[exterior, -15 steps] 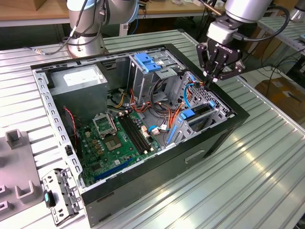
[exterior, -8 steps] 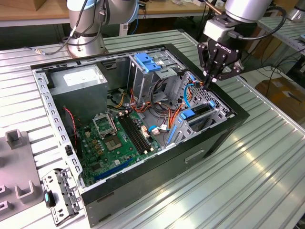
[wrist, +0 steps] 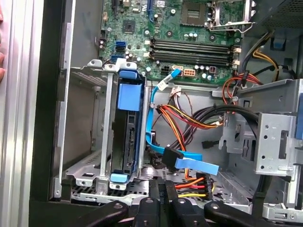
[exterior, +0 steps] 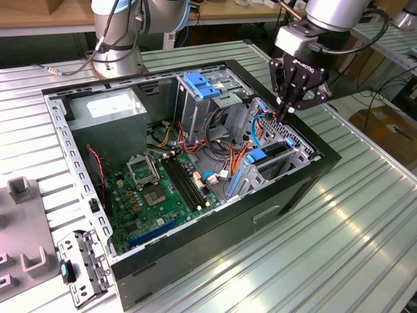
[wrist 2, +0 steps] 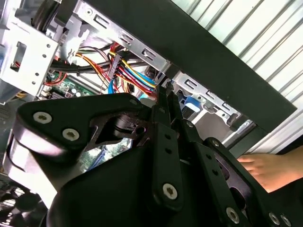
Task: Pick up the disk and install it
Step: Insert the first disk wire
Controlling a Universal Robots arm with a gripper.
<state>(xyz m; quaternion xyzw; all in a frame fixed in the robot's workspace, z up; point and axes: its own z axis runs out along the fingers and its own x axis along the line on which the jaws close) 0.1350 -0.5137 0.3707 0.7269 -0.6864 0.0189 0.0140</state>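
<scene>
Your gripper, fingers nearly closed on something thin, hovered right of centre above the seated disk, where loose cables could have snagged it.

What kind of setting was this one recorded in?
Probably a robotics lab or assembly workshop: an open computer case lies on a ribbed metal workbench, with the arm's gripper over it and cluttered desks behind.

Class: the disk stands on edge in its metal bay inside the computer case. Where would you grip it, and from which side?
Grip the disk by its blue end tab, coming from above through the case's open side: the bay walls cover its flat faces.
</scene>
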